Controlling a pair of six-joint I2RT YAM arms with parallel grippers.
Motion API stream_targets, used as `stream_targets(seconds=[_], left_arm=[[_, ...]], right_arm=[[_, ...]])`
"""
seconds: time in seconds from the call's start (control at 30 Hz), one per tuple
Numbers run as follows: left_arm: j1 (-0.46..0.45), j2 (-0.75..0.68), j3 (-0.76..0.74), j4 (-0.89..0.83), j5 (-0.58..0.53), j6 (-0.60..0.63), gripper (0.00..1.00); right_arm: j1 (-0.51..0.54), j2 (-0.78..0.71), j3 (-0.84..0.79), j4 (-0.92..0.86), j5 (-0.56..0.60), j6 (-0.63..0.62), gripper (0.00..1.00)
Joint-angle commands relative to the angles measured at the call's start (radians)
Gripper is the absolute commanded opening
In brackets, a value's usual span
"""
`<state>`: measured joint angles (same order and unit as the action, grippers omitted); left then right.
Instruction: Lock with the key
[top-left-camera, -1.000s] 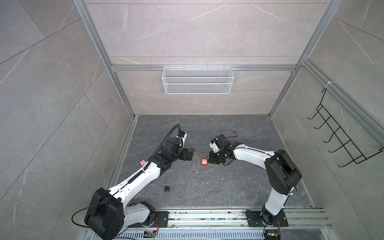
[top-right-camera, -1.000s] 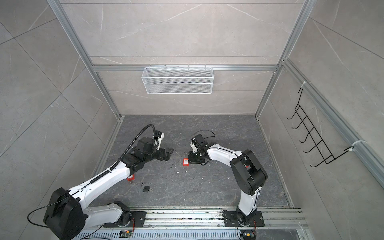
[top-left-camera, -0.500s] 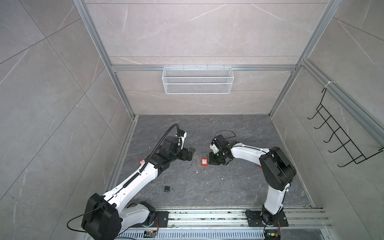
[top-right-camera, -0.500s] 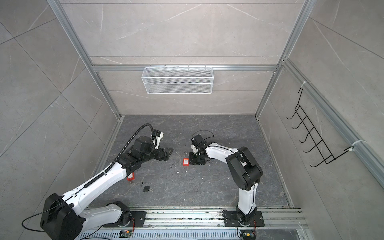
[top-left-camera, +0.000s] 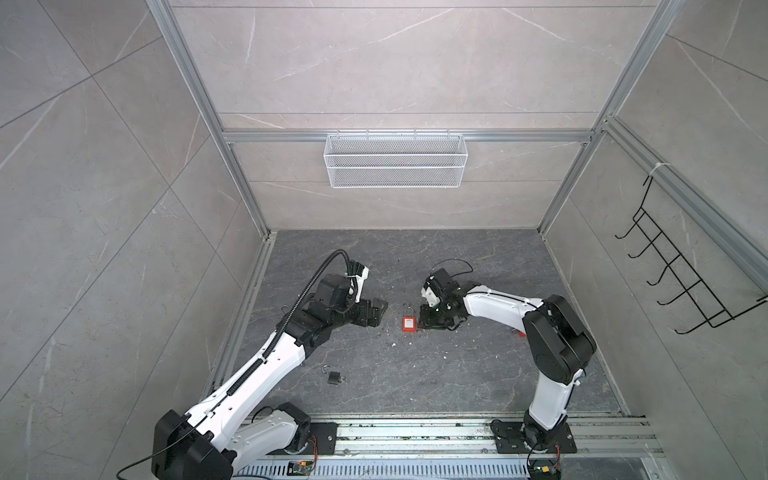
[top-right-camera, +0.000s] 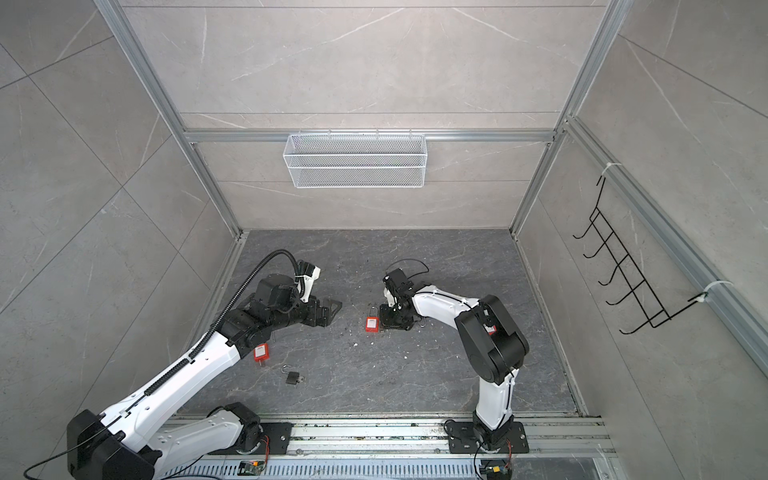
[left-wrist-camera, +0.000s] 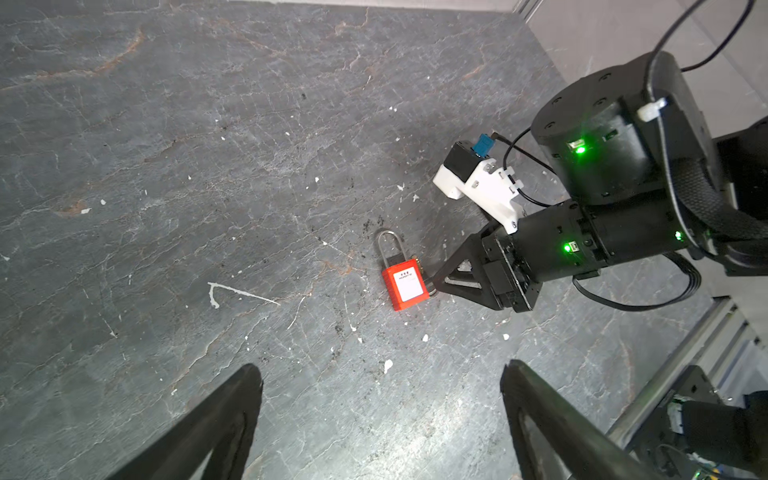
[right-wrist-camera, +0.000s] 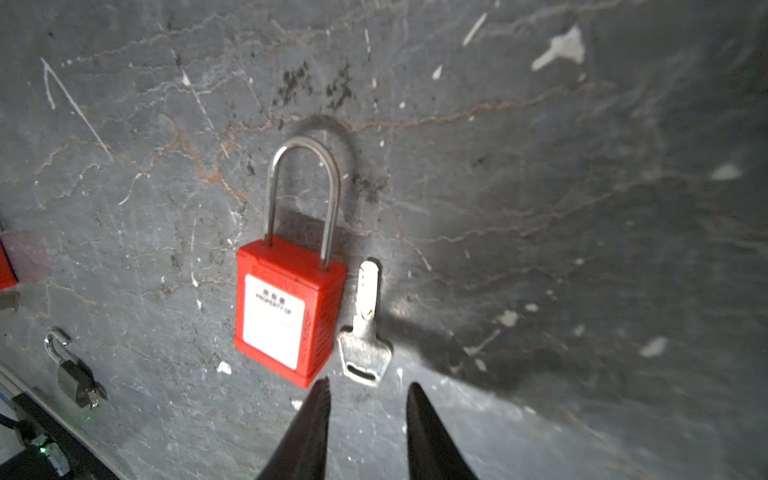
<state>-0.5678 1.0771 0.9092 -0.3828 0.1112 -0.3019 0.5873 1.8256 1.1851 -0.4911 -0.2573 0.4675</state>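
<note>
A red padlock (right-wrist-camera: 286, 316) with a steel shackle lies flat on the grey floor, mid-floor in both top views (top-left-camera: 409, 323) (top-right-camera: 372, 324) and also in the left wrist view (left-wrist-camera: 405, 286). A silver key (right-wrist-camera: 365, 332) lies on the floor right beside the lock's body, outside it. My right gripper (right-wrist-camera: 368, 386) sits low just behind the key's head, jaws a little apart with nothing between them; in a top view it is right of the lock (top-left-camera: 424, 322). My left gripper (top-left-camera: 380, 309) (left-wrist-camera: 380, 374) hovers left of the lock, wide open and empty.
A small black padlock (top-left-camera: 333, 376) (right-wrist-camera: 77, 374) with open shackle lies nearer the front. Another red padlock (top-right-camera: 261, 352) lies beside the left arm. A white wire basket (top-left-camera: 395, 166) hangs on the back wall, a black hook rack (top-left-camera: 681, 282) on the right wall.
The right gripper's jaws have come apart. The left arm has drawn back slightly to the left. The red padlock has stayed in place.
</note>
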Motion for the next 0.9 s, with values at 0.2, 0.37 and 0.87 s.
stream_targets(seconds=[0.2, 0.37, 0.87], left_arm=[[-0.034, 0.035, 0.047, -0.012, 0.041, -0.045, 0.93], [-0.056, 0.055, 0.045, -0.014, 0.054, -0.043, 0.93], [-0.070, 0.111, 0.072, -0.029, -0.023, 0.026, 0.93]], right_arm=[[-0.050, -0.230, 0.050, -0.239, 0.225, -0.109, 0.51], [-0.132, -0.232, 0.007, -0.264, 0.232, -0.130, 0.54], [-0.267, 0.019, 0.121, -0.242, 0.163, -0.227, 0.58]])
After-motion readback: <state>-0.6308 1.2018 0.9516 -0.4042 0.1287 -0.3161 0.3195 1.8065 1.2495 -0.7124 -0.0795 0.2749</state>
